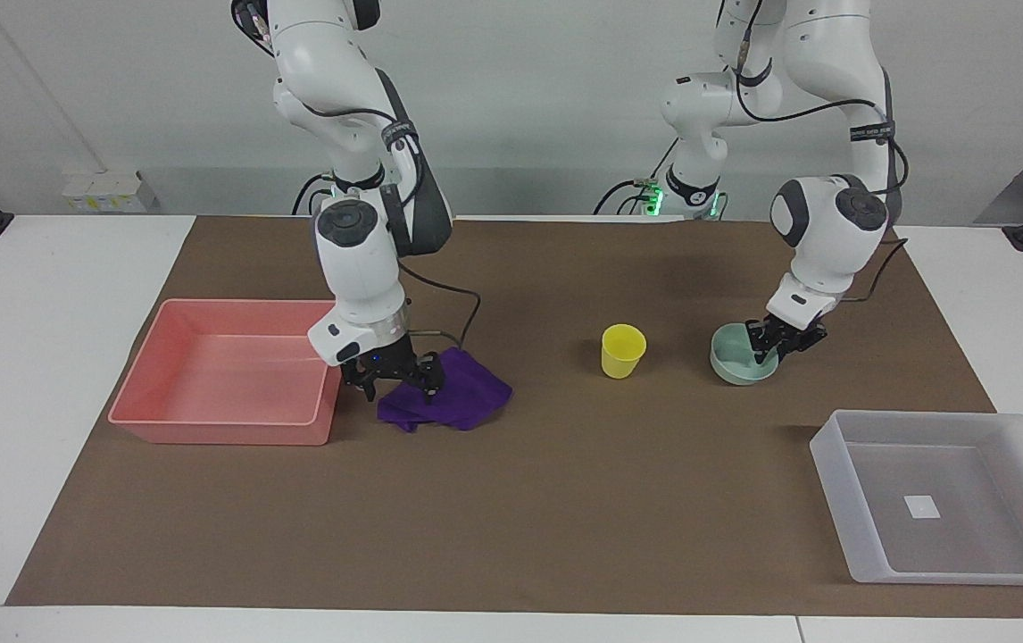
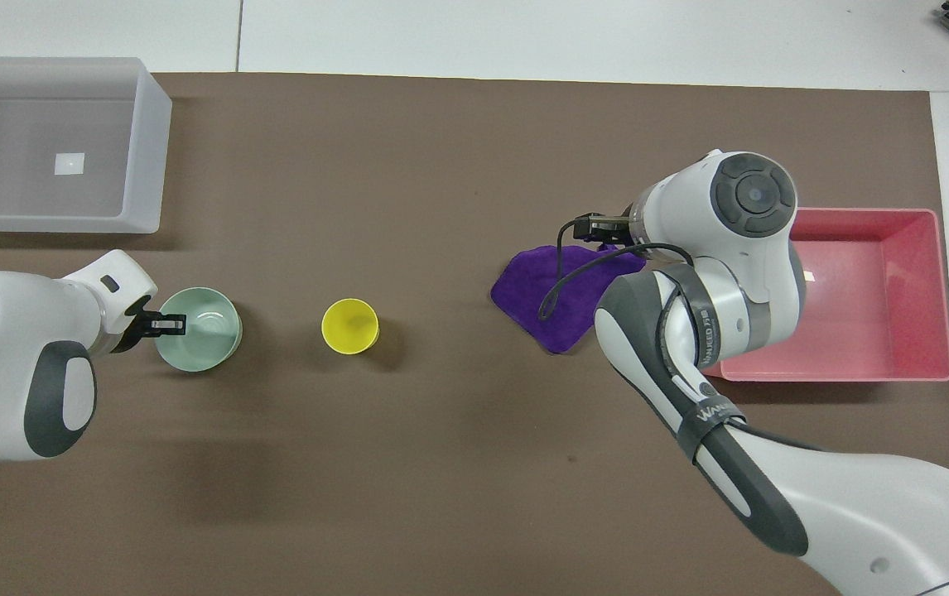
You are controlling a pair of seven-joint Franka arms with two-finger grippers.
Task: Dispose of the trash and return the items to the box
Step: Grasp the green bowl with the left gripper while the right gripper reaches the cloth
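- Purple fabric cloth (image 1: 462,397), soft and folded, lies on the brown table mat (image 1: 511,500) just beside the pink rectangular plastic bin (image 1: 226,371), toward the right arm's end of the table.
- Right gripper (image 1: 395,382) hovers above the cloth's bin-side edge with fingers spread wide above a fold; nothing is held yet. Judgement: placed to pinch the fabric for a short carry into the bin.
- Left gripper (image 1: 777,344) is down at the rim of the shallow mint-green round bowl (image 1: 737,362), fingers narrowed across the rim wall; a firm grip cannot be confirmed.
- Small yellow plastic cup (image 1: 623,350) stands upright, untouched, beside the bowl.
- Translucent greyish-white plastic tray (image 1: 944,496) with a white label waits toward the left arm's end, farther from the robots than the bowl.
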